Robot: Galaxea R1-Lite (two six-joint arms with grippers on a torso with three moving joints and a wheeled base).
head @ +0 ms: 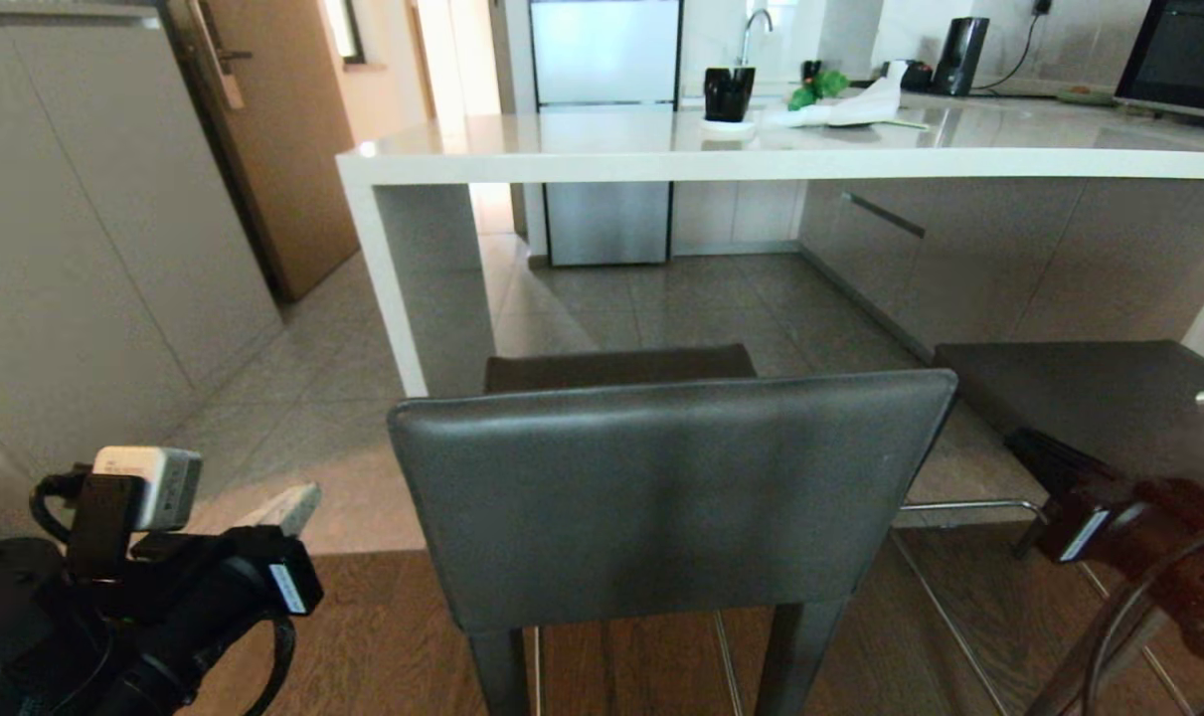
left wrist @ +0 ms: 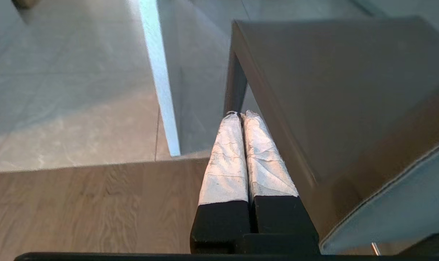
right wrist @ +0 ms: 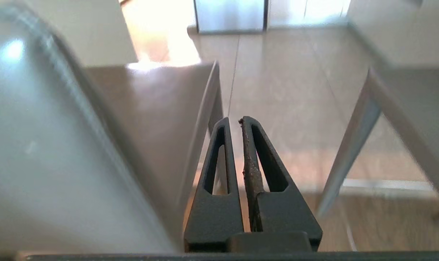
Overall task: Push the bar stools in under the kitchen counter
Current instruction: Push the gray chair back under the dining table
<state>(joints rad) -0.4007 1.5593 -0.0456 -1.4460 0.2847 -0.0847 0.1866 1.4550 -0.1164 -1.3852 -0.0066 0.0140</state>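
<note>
Your kitchen counter (head: pixel 761 164) spans ahead, white side panel (head: pixel 388 288) at its left end. Nearest bar stool (head: pixel 661 497) stands just short of it; second stool (head: pixel 1099 398) right. Left gripper (left wrist: pixel 240 115) clenched, empty, beside the seat. Right gripper (right wrist: pixel 235 121) closed, between both stools.

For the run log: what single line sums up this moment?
stools: outside counter | left tool: shut, empty, beside stool | right tool: shut, empty, between stools
</note>
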